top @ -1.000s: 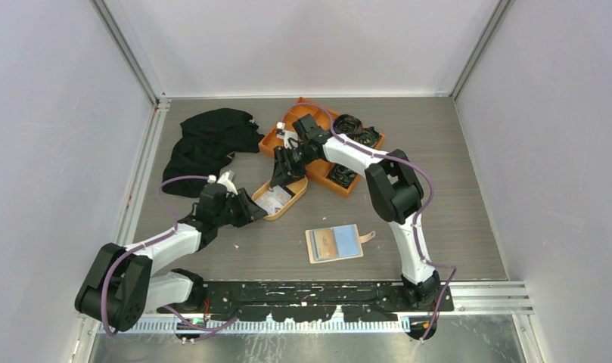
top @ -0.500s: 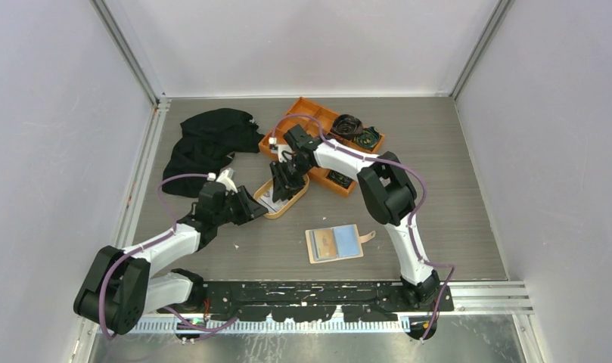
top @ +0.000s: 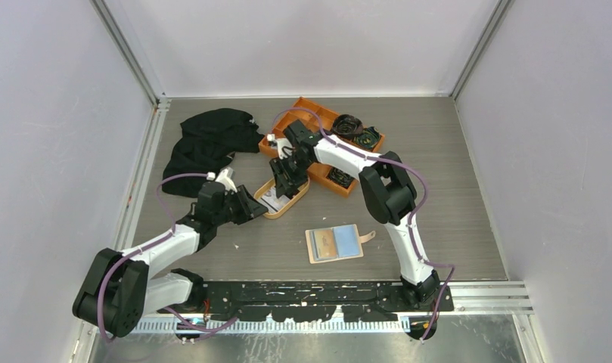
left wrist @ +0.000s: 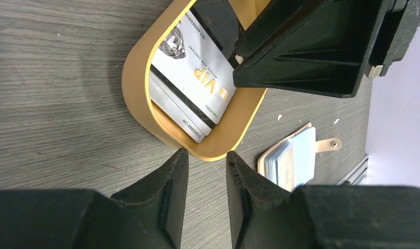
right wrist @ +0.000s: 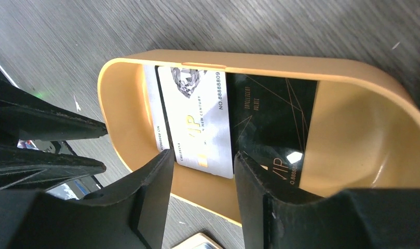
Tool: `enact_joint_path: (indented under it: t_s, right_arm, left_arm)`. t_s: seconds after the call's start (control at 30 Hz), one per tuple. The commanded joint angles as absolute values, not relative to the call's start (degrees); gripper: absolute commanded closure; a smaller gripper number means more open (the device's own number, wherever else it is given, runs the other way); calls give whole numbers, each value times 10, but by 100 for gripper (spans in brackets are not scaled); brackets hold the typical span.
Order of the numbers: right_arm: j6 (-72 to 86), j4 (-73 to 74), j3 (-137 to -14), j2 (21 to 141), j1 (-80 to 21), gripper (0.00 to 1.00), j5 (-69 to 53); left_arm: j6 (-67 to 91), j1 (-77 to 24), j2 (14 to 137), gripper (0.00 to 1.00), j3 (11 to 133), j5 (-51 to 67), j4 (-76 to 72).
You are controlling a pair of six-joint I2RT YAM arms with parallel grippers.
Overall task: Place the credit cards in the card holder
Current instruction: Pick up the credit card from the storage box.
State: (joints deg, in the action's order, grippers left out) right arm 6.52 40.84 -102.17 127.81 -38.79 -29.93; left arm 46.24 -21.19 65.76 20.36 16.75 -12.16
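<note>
**Three cards (right wrist: 200, 119) in the dish (right wrist: 353, 129), right claw (right wrist: 202, 192) astride the top one**

Counted in the oval orange dish:
- On top, a white card printed VIP, with a diamond emblem and a number along one edge.
- Under it, a second white card (left wrist: 172, 106) with a dark stripe, poking out toward the left arm's side.
- Right beside the top one, a black card (right wrist: 272, 122) with thin gold lines.

Laid flat on the dish floor, as far as can be seen.

Reaching down into the dish: the right claw, one finger on each side of the top white card, close against its long edges. Cannot tell whether pinching the card or only bracketing it.

Parked low at the dish's near-left end: the left claw (left wrist: 205, 189). Jaws a little apart, bare table (top: 454, 197) between them, tips just short of the rim, nothing held.

Lying open and flat toward the front of the table, well apart from the dish: the tan holder (top: 334, 243). Snap tab out to the right, a light-blue card (top: 349, 240) showing in the right half, a tan panel and pale card edges in the left.

Just behind the dish: an orange divided tray (top: 318, 113) with dark coils (top: 350, 125) in its compartments. At far left, a crumpled black cloth (top: 208, 144).
</note>
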Motion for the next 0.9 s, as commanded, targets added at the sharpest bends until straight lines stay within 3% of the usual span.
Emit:
enact_joint_path:
  t_s: [0.0, 0.43, 0.87]
  right_arm:
    - [36, 419, -1061, 1280, -390, 47, -295]
    - [26, 435, -1079, 1322, -390, 47, -316]
    - [106, 406, -1059, 1307, -375, 50, -469]
  left_arm:
    - [455, -207, 661, 66, 221, 177, -152]
    - [455, -208, 701, 66, 226, 187, -175]
    - [447, -204, 716, 66, 239, 193, -171]
